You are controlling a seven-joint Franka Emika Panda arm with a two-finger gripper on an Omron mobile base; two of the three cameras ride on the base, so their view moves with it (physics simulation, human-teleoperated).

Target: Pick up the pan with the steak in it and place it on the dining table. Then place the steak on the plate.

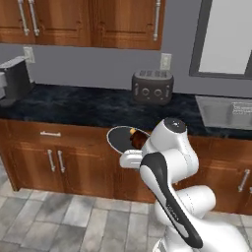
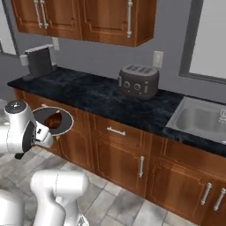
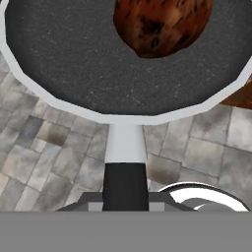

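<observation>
The pan [image 3: 74, 64] hangs in the air over the grey tiled floor, in front of the lower cabinets. My gripper [image 3: 125, 199] is shut on its short black handle [image 3: 125, 179]. The reddish-brown steak [image 3: 160, 22] lies inside, toward the pan's far side. From the left base view the pan [image 1: 117, 138] with the steak [image 1: 138, 140] shows just past my white wrist. In the right base view the pan [image 2: 42, 115] carries the steak [image 2: 54, 120] beside my hand, with the gripper [image 2: 44, 132] at its near edge. The dining table and the plate are out of view.
A black stone counter [image 2: 92, 95] on wood cabinets runs behind the pan. On it stand a dark toaster [image 1: 152, 87] and a coffee machine [image 1: 12, 81]. A steel sink [image 2: 198, 119] lies at the right. Wall cabinets hang above.
</observation>
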